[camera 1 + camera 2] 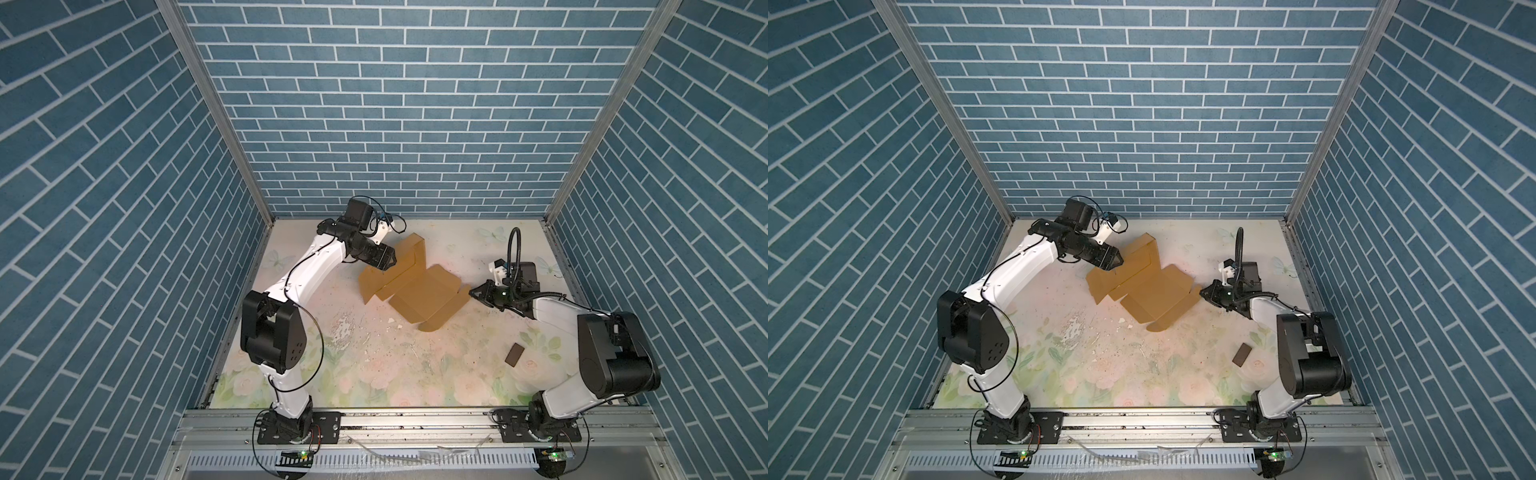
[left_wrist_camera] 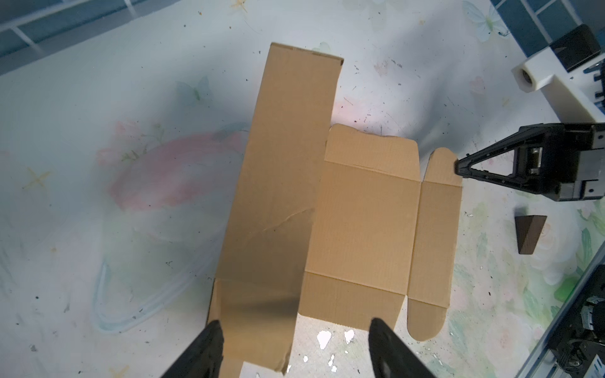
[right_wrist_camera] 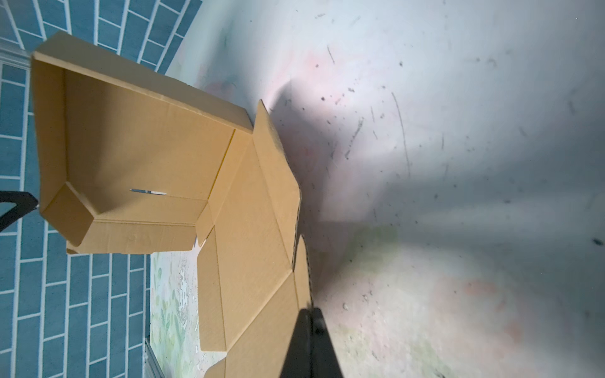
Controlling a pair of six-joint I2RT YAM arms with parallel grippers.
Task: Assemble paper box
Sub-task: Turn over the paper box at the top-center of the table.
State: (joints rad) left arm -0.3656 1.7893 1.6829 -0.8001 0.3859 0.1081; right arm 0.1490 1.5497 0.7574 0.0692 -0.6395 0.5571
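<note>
The paper box (image 1: 419,291) (image 1: 1154,295) is a tan cardboard sheet, partly folded, lying mid-table in both top views. Its far-left part stands up as walls (image 3: 131,137), while the near panels lie flat (image 2: 360,222). My left gripper (image 1: 388,262) (image 1: 1117,259) (image 2: 294,327) is open at the raised left panel, one finger (image 2: 209,347) by that panel's edge, gripping nothing. My right gripper (image 1: 471,293) (image 1: 1202,292) (image 3: 309,311) is shut on the edge of the box's right-hand flap; its tip (image 2: 458,168) meets the rounded tab.
A small dark brown chip (image 1: 514,354) (image 1: 1241,354) (image 2: 528,234) lies on the floral tabletop near the right arm's base. Blue brick-pattern walls enclose three sides. A metal rail (image 1: 415,419) carrying both arm bases runs along the front edge.
</note>
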